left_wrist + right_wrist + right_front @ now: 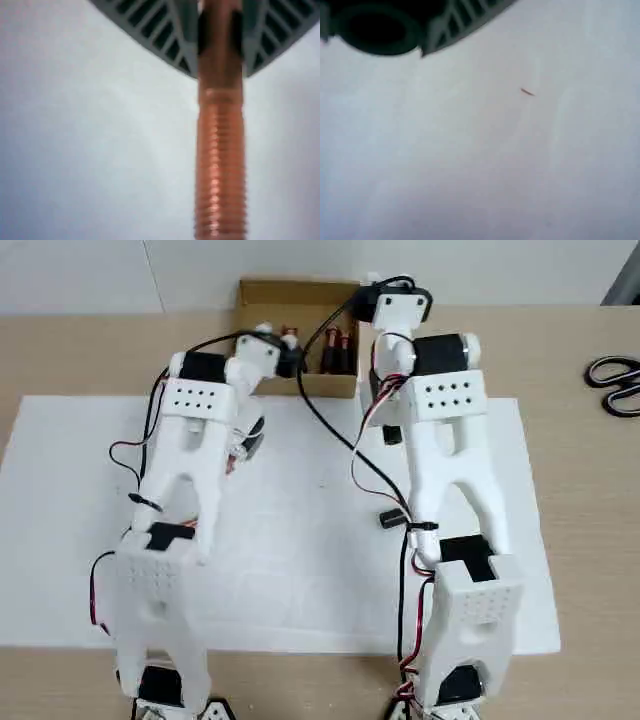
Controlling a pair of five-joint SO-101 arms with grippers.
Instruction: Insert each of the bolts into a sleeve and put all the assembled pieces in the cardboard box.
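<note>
Above the white sheet point(300, 580), a copper bolt point(220, 150) is held clamped in the left claw point(220, 35), not yet sleeved. Several assembled pieces point(335, 350) are seen inside the cardboard box point(255, 295). A loose sleeve point(390, 518) is seen on the sheet. Whether the right claw point(435, 27) is apart or together cannot be told.

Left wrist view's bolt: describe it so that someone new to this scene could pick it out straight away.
Above the white sheet, find the left gripper. Clamped in it, the bolt sticks out past the tips. It is a bare, copper-coloured threaded shaft with no sleeve on it, unlike the darker pieces in the cardboard box.
</note>
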